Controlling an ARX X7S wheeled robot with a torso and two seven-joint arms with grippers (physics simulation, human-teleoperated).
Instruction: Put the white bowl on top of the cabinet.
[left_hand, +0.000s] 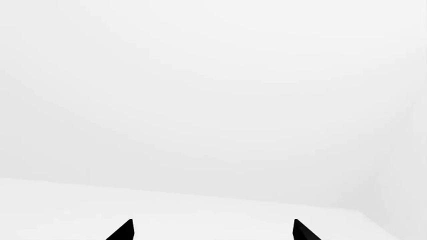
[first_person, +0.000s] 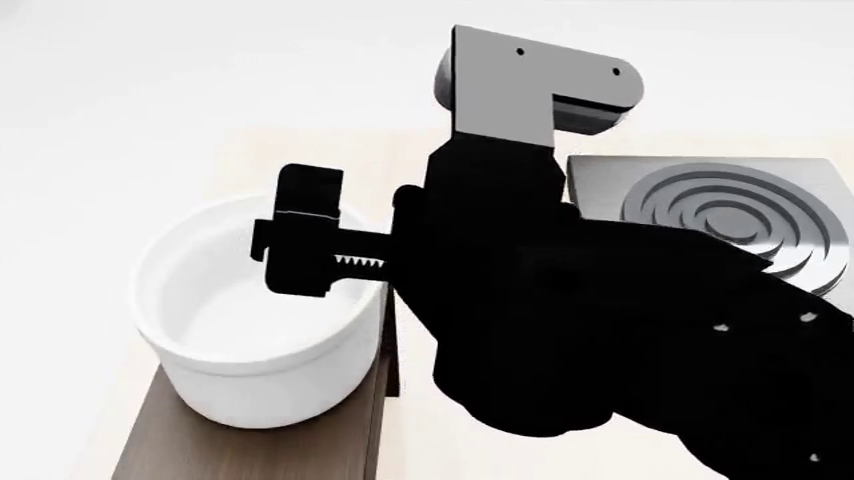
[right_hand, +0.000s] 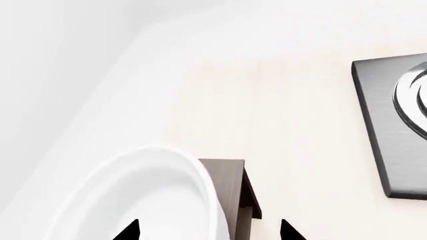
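Now resting on the cabinet (first_person: 254, 445)'s wood-grain top, near one end: the white bowl (first_person: 260, 320), right gripper (first_person: 310, 245) straddling its thick rim with jaws parted, apparently released. Likely rigid, glossy and slippery, prone to chipping; best pinched across the rim wall, one finger inside, one outside. Hidden behind the black arm: much of the cabinet and part of the stove plate (first_person: 727, 215). Left gripper (left_hand: 212, 231) spread open, seen only as two dark tips against blank white.
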